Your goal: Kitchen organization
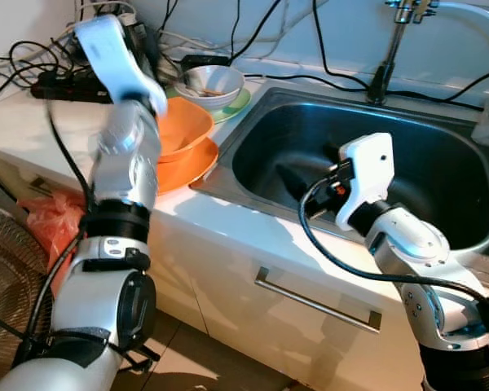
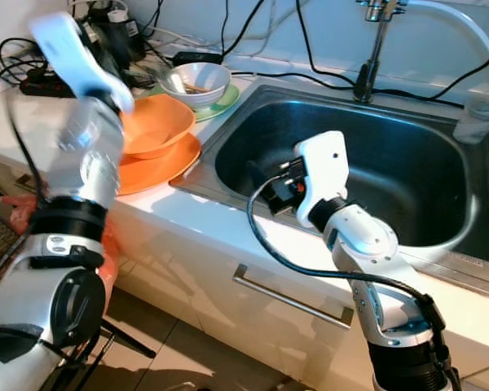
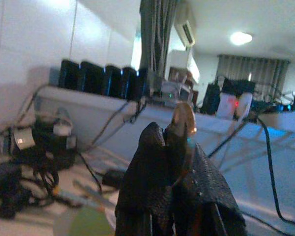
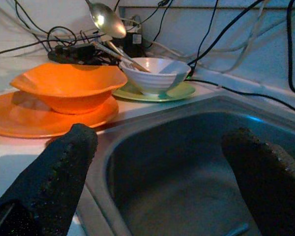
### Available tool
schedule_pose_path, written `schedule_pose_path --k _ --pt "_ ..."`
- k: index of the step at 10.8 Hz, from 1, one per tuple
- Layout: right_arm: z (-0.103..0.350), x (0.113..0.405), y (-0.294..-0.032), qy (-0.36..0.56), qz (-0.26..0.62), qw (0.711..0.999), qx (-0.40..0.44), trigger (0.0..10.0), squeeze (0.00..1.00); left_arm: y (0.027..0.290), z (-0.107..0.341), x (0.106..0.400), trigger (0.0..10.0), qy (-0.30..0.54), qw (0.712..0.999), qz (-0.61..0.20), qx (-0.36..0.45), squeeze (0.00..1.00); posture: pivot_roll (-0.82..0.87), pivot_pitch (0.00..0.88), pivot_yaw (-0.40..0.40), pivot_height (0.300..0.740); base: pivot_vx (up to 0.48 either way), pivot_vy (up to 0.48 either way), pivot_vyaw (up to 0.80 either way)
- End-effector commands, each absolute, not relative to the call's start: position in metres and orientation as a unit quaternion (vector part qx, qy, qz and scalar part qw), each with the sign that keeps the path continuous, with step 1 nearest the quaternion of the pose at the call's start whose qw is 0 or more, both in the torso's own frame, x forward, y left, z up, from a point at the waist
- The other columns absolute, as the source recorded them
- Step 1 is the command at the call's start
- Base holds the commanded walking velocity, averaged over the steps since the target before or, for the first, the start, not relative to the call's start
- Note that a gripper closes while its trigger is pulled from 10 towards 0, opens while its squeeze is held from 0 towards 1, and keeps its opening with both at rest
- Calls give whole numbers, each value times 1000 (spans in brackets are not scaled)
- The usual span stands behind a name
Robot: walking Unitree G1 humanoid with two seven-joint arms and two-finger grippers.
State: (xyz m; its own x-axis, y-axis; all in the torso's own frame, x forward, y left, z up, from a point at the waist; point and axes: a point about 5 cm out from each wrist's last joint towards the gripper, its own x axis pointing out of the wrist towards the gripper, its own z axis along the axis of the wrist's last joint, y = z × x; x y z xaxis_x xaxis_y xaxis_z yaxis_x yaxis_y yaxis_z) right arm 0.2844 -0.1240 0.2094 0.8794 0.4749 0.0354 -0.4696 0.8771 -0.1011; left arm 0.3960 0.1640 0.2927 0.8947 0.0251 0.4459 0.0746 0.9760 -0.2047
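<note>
White table (image 1: pixel 16 122) is shown running along a tiled wall, strewn with black cables (image 1: pixel 33 69) and carrying a stainless sink (image 1: pixel 253 134) with a tap (image 1: pixel 387 57) behind it. An orange bowl (image 1: pixel 183 126) is stacked on an orange plate (image 1: pixel 191 163) just beside the sink's left rim; behind these, a white bowl (image 1: pixel 216 81) sits on a green plate (image 1: pixel 236 104), with utensil handles leaning out of it. The left end effector (image 3: pixel 172 147) is raised above the dishes, its fingers pressed together on a spoon (image 4: pixel 107 19), whose bowl is seen hanging over the white bowl in the right wrist view, the handle slanting up and away toward the wall. The right end effector (image 4: pixel 157 167) is held above the sink basin, its fingers (image 4: pixel 64 167) spread wide and holding nothing, aimed toward the stacked dishes. The dishes lie to the left of the right end effector and directly beneath the left one, so the left arm is judged the nearer. The sink lies to the right of the spoon, and its carry would run rightward and down.
</note>
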Motion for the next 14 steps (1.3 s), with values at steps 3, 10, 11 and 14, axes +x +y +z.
schedule_pose_path --k 3,10,11,14 --pt "213 290 -126 -41 215 974 -62 10000 0 149 294 396 0 -223 966 -50 -120 0 -101 0 89 740 0 0 0" --pt "206 292 -139 -20 161 984 -68 10000 0 99 231 394 0 -108 974 -127 -156 0 -122 0 95 740 0 0 -415" --pt "206 292 -139 -20 160 985 -67 10000 0 96 227 394 0 -98 974 -132 -155 0 -121 0 95 740 0 0 0" --pt "205 290 -137 -17 162 984 -67 10000 0 96 198 398 0 -29 982 -115 -150 0 -128 0 91 740 0 0 0"
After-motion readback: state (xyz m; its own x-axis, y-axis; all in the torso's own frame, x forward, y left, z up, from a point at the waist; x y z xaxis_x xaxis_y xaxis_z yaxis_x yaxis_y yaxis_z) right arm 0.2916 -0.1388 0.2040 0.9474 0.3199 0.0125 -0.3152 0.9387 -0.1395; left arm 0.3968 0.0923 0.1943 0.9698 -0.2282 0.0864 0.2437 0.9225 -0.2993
